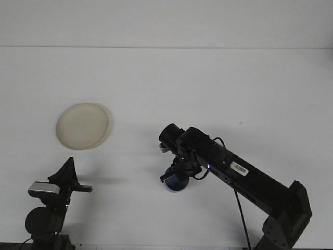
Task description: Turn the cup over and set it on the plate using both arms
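Note:
A blue cup (177,183) sits low at the table's middle front, mostly hidden under my right gripper (175,175), which reaches down from above and is shut on it. The right arm (234,169) stretches in from the lower right corner. A cream round plate (82,125) lies flat at the left, well apart from the cup. My left gripper (66,172) rests at the bottom left near the table's front edge, below the plate, pointing up and holding nothing that I can see.
The white table (208,83) runs back to a white wall. A black cable (240,216) hangs under the right arm. The left arm's wrist camera (43,189) sits just below its gripper.

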### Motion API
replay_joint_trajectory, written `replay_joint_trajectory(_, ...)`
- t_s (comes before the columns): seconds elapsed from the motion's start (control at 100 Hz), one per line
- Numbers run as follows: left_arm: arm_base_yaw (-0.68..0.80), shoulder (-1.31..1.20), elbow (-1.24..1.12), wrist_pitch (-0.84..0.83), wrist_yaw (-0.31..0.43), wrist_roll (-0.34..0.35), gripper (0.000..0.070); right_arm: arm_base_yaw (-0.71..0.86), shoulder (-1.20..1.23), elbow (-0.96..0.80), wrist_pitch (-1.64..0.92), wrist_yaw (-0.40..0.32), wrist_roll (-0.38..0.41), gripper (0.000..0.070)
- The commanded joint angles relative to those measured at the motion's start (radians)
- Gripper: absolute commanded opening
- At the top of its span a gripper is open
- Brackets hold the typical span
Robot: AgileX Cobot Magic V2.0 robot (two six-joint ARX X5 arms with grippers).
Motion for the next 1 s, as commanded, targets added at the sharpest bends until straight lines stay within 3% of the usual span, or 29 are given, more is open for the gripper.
replay_joint_trajectory(0.0,0.002,-0.001,-0.020,0.010,0.005,-0.007,0.0012,0.011,0.023,0.023,0.010,-0.001,-0.013,0.0003)
replay_joint_trajectory(0.42,0.002,-0.001,-0.020,0.010,0.005,-0.007,0.0011,0.011,0.035,0.023,0.014,-0.008,-0.029,0.0032)
replay_joint_trajectory(0.83,0.002,-0.001,-0.020,0.010,0.005,-0.007,0.0011,0.009,0.033,0.033,0.037,-0.024,-0.029,0.0444)
replay_joint_trajectory(0.99,0.002,-0.001,-0.020,0.010,0.005,-0.007,0.0011,0.008,0.033,0.084,0.006,-0.024,-0.030,0.0463)
